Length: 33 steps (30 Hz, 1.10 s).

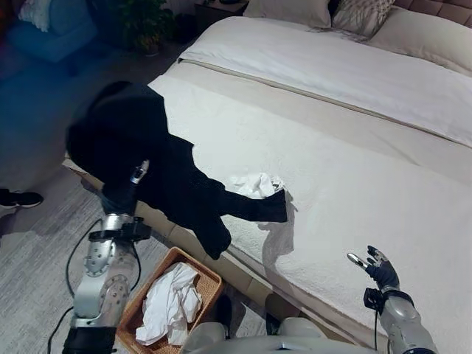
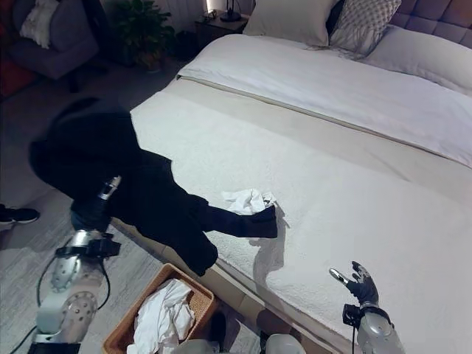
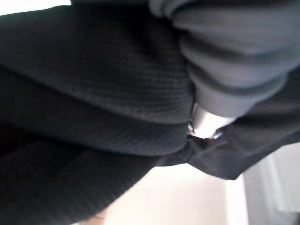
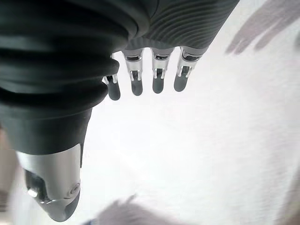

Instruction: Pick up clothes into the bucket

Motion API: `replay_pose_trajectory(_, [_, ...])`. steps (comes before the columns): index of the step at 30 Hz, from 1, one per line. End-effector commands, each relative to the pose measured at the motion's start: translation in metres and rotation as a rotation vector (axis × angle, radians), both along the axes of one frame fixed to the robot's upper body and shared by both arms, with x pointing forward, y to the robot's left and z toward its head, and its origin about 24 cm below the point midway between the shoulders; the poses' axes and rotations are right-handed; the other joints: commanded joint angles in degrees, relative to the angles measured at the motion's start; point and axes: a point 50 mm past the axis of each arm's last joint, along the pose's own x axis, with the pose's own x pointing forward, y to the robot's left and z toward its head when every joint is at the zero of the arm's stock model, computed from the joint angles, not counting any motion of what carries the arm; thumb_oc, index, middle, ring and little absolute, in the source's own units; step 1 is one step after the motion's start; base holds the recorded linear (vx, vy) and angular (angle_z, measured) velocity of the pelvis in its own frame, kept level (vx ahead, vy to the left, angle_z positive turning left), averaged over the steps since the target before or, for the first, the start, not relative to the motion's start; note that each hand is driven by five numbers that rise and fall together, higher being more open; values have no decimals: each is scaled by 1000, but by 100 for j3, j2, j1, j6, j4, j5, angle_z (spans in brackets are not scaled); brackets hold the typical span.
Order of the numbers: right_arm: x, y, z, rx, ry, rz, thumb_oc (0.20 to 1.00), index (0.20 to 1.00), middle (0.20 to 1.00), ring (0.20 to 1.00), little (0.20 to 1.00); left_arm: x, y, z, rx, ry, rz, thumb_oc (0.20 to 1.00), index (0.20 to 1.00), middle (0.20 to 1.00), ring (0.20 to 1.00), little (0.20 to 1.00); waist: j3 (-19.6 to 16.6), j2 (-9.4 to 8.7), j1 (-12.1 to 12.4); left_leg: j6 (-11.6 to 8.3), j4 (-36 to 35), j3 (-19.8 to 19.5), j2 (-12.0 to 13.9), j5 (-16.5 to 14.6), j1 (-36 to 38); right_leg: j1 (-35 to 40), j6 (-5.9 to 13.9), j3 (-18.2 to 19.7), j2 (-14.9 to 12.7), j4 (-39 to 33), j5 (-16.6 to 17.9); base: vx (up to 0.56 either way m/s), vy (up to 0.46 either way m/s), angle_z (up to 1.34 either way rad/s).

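Fingers of the left hand (image 1: 137, 175) were buried in the black garment (image 1: 158, 173), so whether they were curled round the cloth or merely under it could not be told; the wrist view showed dark ribbed fabric pressed close against the hand. That garment hung bunched over the hand at about 9 o'clock and trailed across the edge of the bed (image 1: 354, 155), one sleeve end reaching toward the centre beside a small white cloth (image 1: 256, 183) (touching it or just beside it). The right hand (image 1: 377, 267) was moving at 5 o'clock over the bedcover, its fingers (image 4: 157, 78) straight and empty.

Judged from this, the lift of the black garment was in hand, and the next move would call for drawing the trailing sleeve clear of the bed before lowering it.

At 7 o'clock on the floor stood the wicker basket (image 1: 209, 280), already holding a crumpled white garment (image 1: 171, 301).
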Motion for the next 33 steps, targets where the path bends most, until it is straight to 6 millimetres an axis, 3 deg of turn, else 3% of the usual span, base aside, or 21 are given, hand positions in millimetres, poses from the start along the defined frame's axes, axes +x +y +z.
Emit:
replay_pose_trajectory(1, [18,1,5,-49,-12,58,1000,1000,1000,1000,1000,-17,6,62,0,-366,12,200,200,200,200,200,-61,-240,60,-116,757,-82,64,-802,-69,-51,459,-37,-619,-70,268,-18,-3,7])
replay_pose_trajectory(3, [6,3,-10,-45,90,72,1000,1000,1000,1000,1000,-22,9,71,-19,-424,28,200,200,200,200,200,-11,-228,112,-123,768,-127,47,-802,-96,-75,453,-70,-632,-23,250,-23,-2,9])
replay_pose_trajectory(10, [-16,2,-29,-38,241,51,1000,1000,1000,1000,1000,-35,27,93,48,-558,173,200,200,200,200,200,49,-248,215,-149,804,-202,41,-813,-139,-92,459,-169,-654,32,216,-3,-5,9])
replay_pose_trajectory(33, [-17,19,-39,-16,279,100,1000,1000,1000,1000,1000,-51,43,145,108,-855,450,200,200,200,200,200,-61,-296,221,-190,739,-152,80,-855,-16,53,479,-186,-645,-73,182,2,-1,1])
